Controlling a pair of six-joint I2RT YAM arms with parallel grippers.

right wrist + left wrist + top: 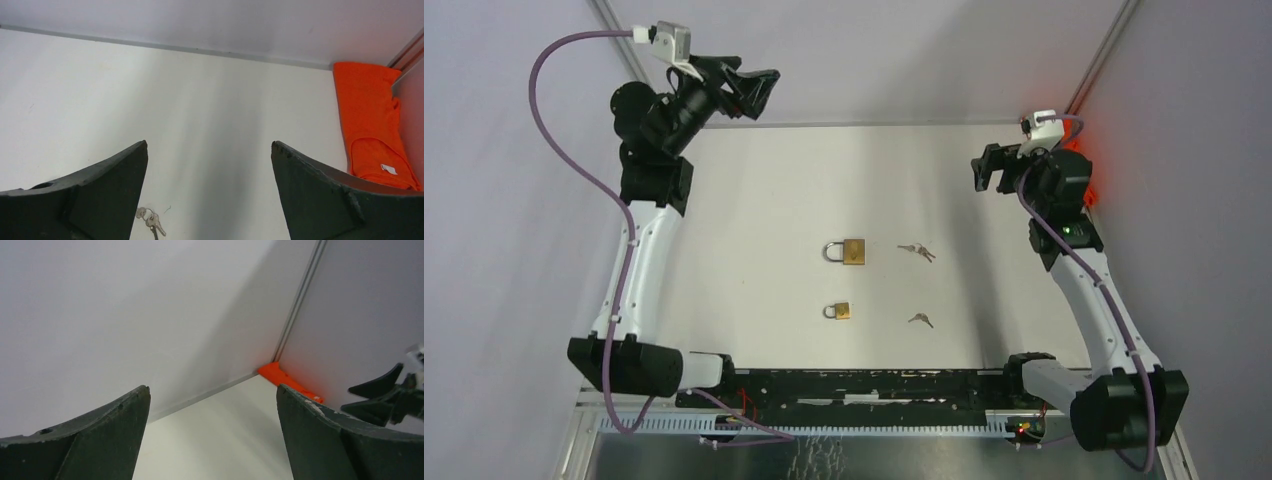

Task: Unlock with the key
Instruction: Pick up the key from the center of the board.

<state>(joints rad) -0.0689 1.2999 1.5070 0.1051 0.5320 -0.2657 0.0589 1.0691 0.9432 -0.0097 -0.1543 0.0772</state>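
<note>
Two brass padlocks lie mid-table in the top view, a larger one [849, 251] and a smaller one [838, 311] nearer the arms. To the right of each lies a small bunch of keys [916, 250] [921, 320]. My left gripper [762, 92] [212, 390] hangs high at the back left, open and empty, facing the far wall. At the back right my right gripper [991, 172] [210, 145] is raised, open and empty. One key bunch [150, 220] shows by its left finger in the right wrist view, well below it.
An orange cloth [372, 125] [287, 380] lies folded in the far right corner of the table [754, 220], behind the right arm. White walls close the back and both sides. A black rail [864, 385] runs along the near edge between the arm bases.
</note>
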